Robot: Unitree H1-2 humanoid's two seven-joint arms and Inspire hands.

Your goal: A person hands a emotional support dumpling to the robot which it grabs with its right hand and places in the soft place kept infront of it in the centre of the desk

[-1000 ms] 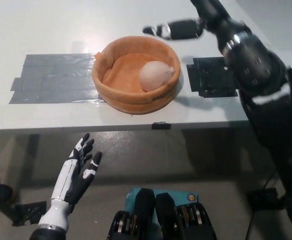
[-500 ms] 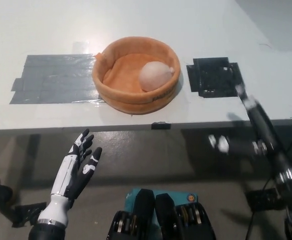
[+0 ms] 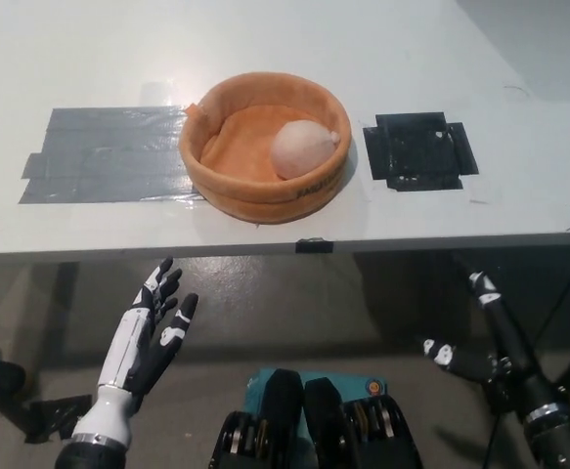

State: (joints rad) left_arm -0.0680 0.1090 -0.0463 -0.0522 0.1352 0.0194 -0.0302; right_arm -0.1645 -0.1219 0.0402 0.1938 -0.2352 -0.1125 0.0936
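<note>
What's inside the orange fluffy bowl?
A pale pink round dumpling toy sits inside the soft orange round bed, against its right wall. The bed's floor beneath the toy is hidden.

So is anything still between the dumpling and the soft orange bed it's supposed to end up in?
Nothing visible: the dumpling already lies inside the orange bed, against its right wall.

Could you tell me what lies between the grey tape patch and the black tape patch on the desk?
In the head view, the orange soft bowl holding the dumpling sits between the grey tape and black tape.

left robot hand (image 3: pixel 148 327) open, low; right robot hand (image 3: pixel 480 337) low, open.
</note>
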